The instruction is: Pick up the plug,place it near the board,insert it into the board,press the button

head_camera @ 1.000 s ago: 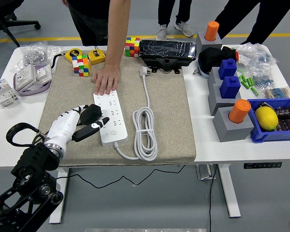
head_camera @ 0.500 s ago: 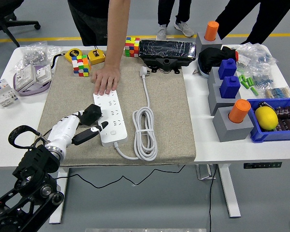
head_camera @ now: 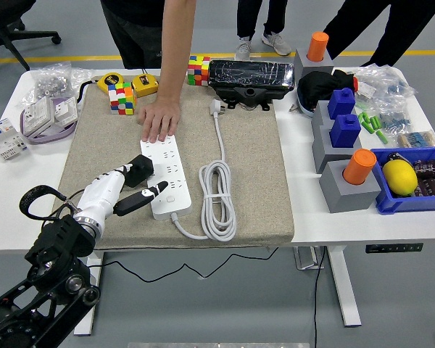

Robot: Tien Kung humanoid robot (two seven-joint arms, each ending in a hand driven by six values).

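A white power strip (head_camera: 168, 181) lies lengthwise on the beige mat (head_camera: 254, 188). Its white cord (head_camera: 217, 192) is coiled to the right and ends in a white plug (head_camera: 216, 107) farther back. My left hand (head_camera: 130, 187) comes in from the lower left and is open and empty. It is at the strip's left edge, about mid-length. A person's hand (head_camera: 159, 119) presses flat on the strip's far end. The strip's button (head_camera: 171, 199) shows near its front end. My right arm is out of view.
Two Rubik's cubes (head_camera: 120, 98) and two tape measures (head_camera: 110, 80) sit at the mat's back. A black device (head_camera: 250, 78) stands behind the white plug. Grey blocks with blue and orange pieces (head_camera: 346, 148) and a blue bin (head_camera: 413, 181) stand on the right.
My left hand has moved a little to the right, closer against the strip's left side. The person's hand and the strip have stayed in place.
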